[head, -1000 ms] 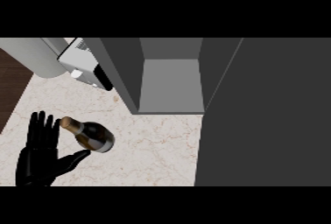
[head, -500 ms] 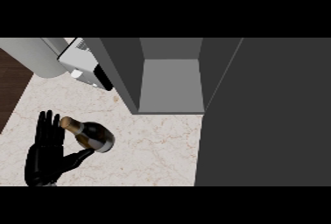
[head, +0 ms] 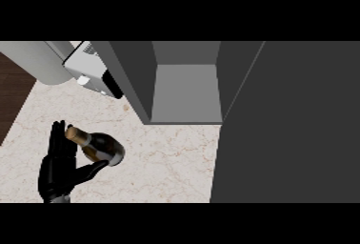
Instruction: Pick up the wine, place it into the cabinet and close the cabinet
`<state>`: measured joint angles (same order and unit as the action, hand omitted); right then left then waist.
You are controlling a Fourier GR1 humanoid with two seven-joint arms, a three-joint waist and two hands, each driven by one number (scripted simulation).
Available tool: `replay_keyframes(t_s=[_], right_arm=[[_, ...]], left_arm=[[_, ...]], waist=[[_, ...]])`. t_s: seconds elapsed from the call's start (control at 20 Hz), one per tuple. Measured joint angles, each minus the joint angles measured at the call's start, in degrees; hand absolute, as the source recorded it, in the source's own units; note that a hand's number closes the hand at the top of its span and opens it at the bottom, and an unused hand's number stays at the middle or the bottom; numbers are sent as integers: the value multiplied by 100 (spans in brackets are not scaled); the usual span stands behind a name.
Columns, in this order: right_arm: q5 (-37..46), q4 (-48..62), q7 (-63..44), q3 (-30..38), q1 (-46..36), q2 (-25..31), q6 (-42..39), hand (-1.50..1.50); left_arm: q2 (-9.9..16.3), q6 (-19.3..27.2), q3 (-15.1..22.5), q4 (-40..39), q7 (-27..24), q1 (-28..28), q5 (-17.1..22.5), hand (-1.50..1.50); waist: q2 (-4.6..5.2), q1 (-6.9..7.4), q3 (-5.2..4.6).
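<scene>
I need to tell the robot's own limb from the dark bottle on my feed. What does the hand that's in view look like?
Only the left hand shows, at the lower left. It is glossy black all over, with slender segmented fingers and a separate thumb, like a jointed glove. A sliver of grey forearm shows at its wrist by the lower edge. No cables, markings or sleeve are visible. The right hand is out of view.

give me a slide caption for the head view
Left hand, fingers straight, against the wine bottle on the marble counter, beside the open grey cabinet.
</scene>
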<state>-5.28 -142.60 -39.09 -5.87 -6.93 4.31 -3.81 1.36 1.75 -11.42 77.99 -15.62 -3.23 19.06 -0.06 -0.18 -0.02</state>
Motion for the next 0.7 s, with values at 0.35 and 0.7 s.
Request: replay_keyframes(t_s=[0.35, 0.7], right_arm=[[-54, -51, -99, 216, 6, 88, -87, -150], [-3, -47, 47, 89, 168, 23, -119, -150]], left_arm=[[11, -123, -70, -545, -322, 126, 21, -150], [-10, -227, -79, -1150, -575, 426, 99, -150]], waist=[[-2, -11, 1], [-1, -14, 1]])
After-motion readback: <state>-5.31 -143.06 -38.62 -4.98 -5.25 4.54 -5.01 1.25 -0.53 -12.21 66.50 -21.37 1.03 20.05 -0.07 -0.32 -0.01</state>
